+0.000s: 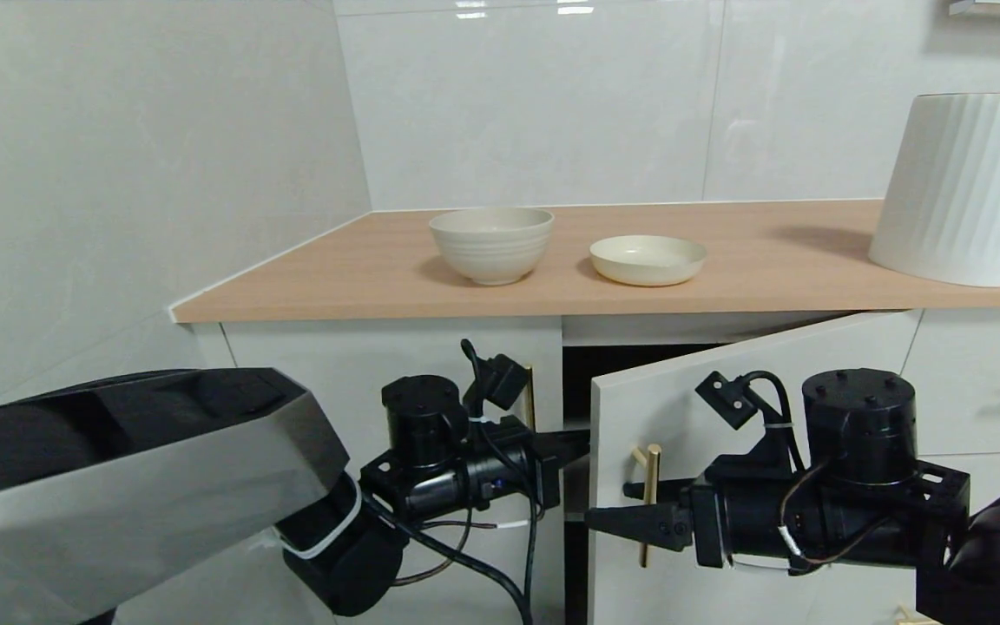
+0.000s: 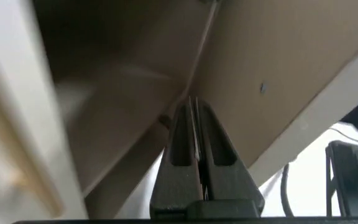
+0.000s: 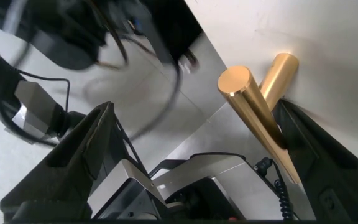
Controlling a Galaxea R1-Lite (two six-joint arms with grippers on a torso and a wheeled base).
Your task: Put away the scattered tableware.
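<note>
Door-opening step: the right gripper (image 1: pixel 613 507) has its fingers spread around the cabinet door's (image 1: pixel 726 356) handle (image 1: pixel 653 486), the left gripper (image 1: pixel 571 444) is closed at the door's open edge, and next the door likely needs swinging wide.

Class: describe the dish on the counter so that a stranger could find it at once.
Find the wooden counter above the cabinets. Two cream pieces sit on it; the dish is the right-hand one. It is shallow, unlike the deep ribbed bowl.
</note>
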